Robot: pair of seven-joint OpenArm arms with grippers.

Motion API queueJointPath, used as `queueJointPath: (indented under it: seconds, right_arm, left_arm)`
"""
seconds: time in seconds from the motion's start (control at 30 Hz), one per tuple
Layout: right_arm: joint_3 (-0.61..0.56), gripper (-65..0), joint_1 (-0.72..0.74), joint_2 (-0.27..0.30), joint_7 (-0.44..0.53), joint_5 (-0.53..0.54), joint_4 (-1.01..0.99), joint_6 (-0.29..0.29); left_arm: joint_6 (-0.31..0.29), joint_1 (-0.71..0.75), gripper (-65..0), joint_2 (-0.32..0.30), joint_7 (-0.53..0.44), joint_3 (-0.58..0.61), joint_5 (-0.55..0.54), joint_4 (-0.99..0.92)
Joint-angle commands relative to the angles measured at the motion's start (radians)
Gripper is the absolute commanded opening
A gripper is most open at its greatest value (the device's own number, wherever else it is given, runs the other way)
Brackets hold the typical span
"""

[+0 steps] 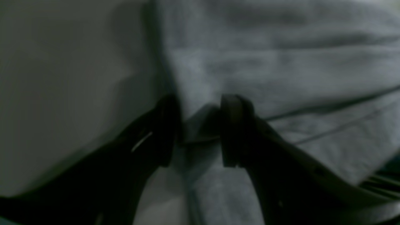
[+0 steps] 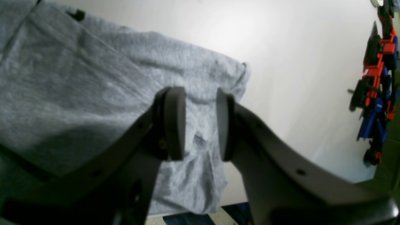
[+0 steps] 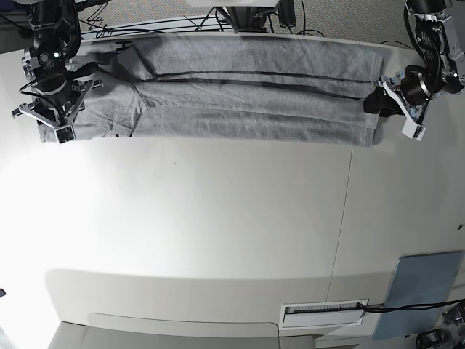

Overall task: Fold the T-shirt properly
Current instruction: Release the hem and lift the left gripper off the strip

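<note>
Item: my left gripper (image 1: 200,131), lower centre of the left wrist view. Jaws parted; a fold of grey cloth lies between the pads (image 1: 229,131), apparently unpinched, though this dark, blurred view cannot settle contact.

Item: my right gripper (image 2: 200,123), centre of the right wrist view. Jaws apart, nothing between them; it hovers above a sleeve end.

Item: the T-shirt (image 3: 240,98), a long grey band across the top of the base view, on the white table (image 3: 218,233). Its long axis runs left to right, joining my two grippers: right gripper (image 3: 52,109) at the upper left end, left gripper (image 3: 392,102) at the upper right end. Each arm is nearest its own end; the cloth stretches inward from both.

Judgement: the next fold turns on that axis, likely end over end, so both ends need a firm hold first.

Views compared: only the base view shows the whole band and two dark fold lines; the right wrist view alone shows an orange-and-blue device (image 2: 376,84) at the table's far right.
</note>
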Motion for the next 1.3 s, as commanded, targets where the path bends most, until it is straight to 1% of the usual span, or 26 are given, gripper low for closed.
queueJointPath:
  seconds: [0.0, 0.13, 0.27, 0.33, 0.47, 0.53, 0.6, 0.67, 0.8, 0.87, 0.9, 0.97, 1.03, 1.1, 1.13, 1.27]
  right_arm:
    - [0.01, -47.7, 0.006, 0.015, 0.014, -0.009, 0.017, -0.006]
    - [0.01, -47.7, 0.006, 0.014, 0.013, -0.009, 0.017, -0.006]
    - [0.01, -47.7, 0.006, 0.015, 0.014, -0.009, 0.017, -0.006]
    - [0.01, -47.7, 0.006, 0.015, 0.014, -0.009, 0.017, -0.006]
    - [0.01, -47.7, 0.006, 0.015, 0.016, -0.009, 0.017, -0.006]
    - [0.01, -47.7, 0.006, 0.015, 0.015, -0.009, 0.017, -0.005]
    - [0.01, -47.7, 0.006, 0.015, 0.014, -0.009, 0.017, -0.006]
    - [0.01, -47.7, 0.006, 0.015, 0.014, -0.009, 0.017, -0.006]
    - [0.01, -47.7, 0.005, 0.014, 0.014, -0.009, 0.017, -0.006]
    - [0.01, -47.7, 0.005, 0.014, 0.01, -0.009, 0.017, -0.006]
    - [0.01, -47.7, 0.005, 0.014, 0.005, -0.009, 0.017, -0.006]
    - [0.01, -47.7, 0.005, 0.015, -0.004, -0.009, 0.017, -0.005]
    - [0.01, -47.7, 0.005, 0.015, -0.01, -0.009, 0.017, -0.005]
    - [0.01, -47.7, 0.005, 0.015, -0.012, -0.009, 0.017, -0.005]
    - [0.01, -47.7, 0.005, 0.014, -0.011, -0.009, 0.017, -0.005]
    - [0.01, -47.7, 0.005, 0.015, 0.003, -0.009, 0.017, -0.005]
  left_arm:
    - [0.008, 0.002, -40.5, -0.02, -0.031, -0.01, 0.008, 0.012]
    - [0.046, 0.033, -40.5, -0.02, -0.077, -0.01, 0.06, 0.011]
    - [0.06, 0.063, -40.4, -0.011, -0.077, -0.009, 0.055, 0.011]
    - [0.053, 0.081, -40.5, -0.009, -0.06, -0.009, 0.01, 0.011]
    - [0.048, 0.106, -40.5, -0.008, -0.032, -0.009, -0.137, 0.011]
    - [0.005, 0.105, -40.5, -0.008, -0.003, -0.009, -0.186, 0.011]
    - [0.0, 0.105, -40.5, -0.006, 0.012, -0.009, -0.235, 0.011]
    - [0.0, 0.103, -40.5, 0.007, 0.002, -0.009, -0.238, 0.011]
    - [0.0, 0.091, -40.5, 0.051, -0.022, -0.009, -0.229, 0.011]
    - [0.01, 0.082, -41.0, 0.066, -0.035, -0.009, -0.217, 0.002]
    - [0.02, 0.08, -42.9, 0.072, -0.048, -0.009, -0.21, -0.003]
    - [0.037, 0.08, -48.8, 0.078, -0.078, -0.009, -0.192, -0.01]
    - [0.038, 0.081, -57.4, 0.082, -0.098, -0.009, -0.157, -0.013]
    - [0.037, 0.081, -64.0, 0.082, -0.1, -0.01, -0.15, -0.013]
    - [0.029, 0.08, -65.0, 0.082, -0.101, -0.01, -0.15, -0.013]
    - [0.027, 0.08, -65.0, 0.082, -0.111, -0.01, -0.15, -0.013]
